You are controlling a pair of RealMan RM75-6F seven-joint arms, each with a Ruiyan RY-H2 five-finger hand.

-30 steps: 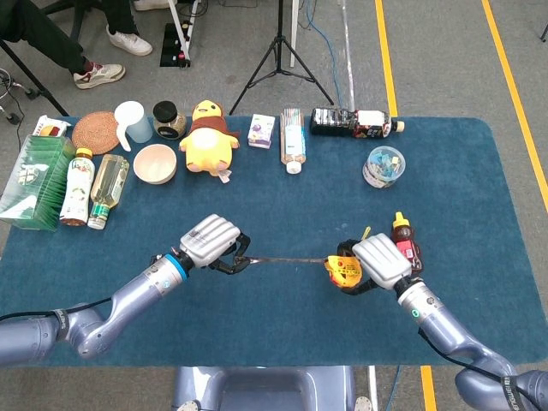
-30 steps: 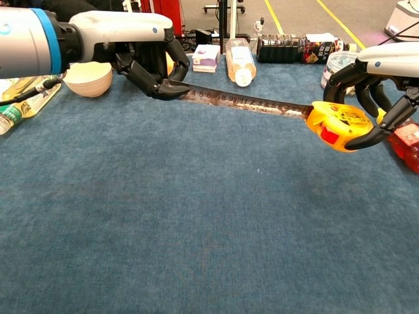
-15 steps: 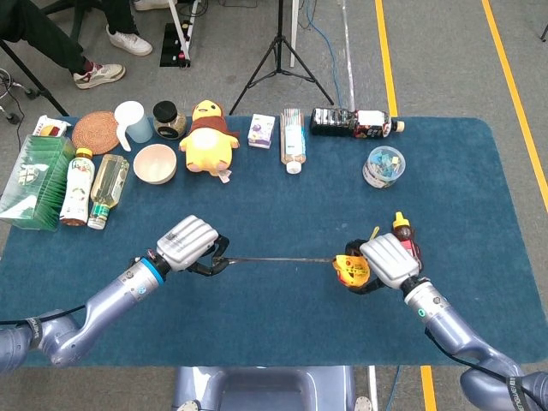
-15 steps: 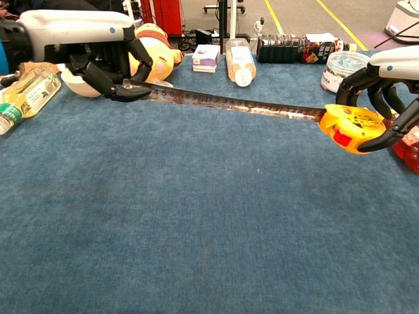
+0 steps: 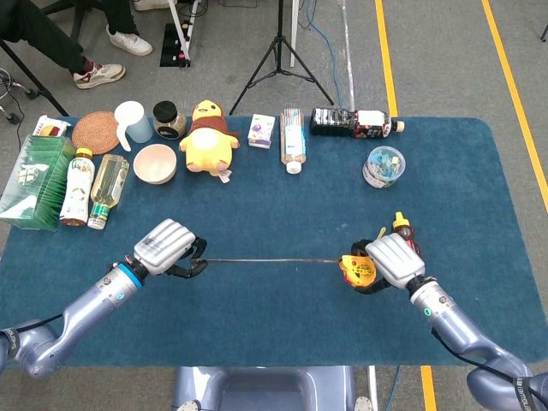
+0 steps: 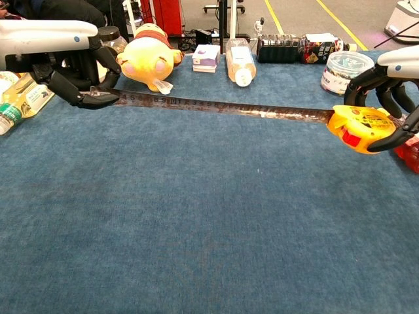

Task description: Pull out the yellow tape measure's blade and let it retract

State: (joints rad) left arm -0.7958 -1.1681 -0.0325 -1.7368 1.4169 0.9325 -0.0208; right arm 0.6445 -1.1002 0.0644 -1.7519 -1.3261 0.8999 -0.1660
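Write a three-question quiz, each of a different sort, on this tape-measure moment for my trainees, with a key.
1. True or false: the blade is fully retracted.
2. Which hand holds the yellow tape measure? A) left hand B) right hand C) neither
3. Fill in: the blade's free end is pinched by the ___ hand.

Key: 1 false, it spans between the hands above the blue table. 2 B. 3 left.

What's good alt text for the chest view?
Two robot hands stretch a tape blade across a blue table: the left hand pinches its tip, the right hand grips the yellow tape measure. A plush duck and bottles line the far edge.
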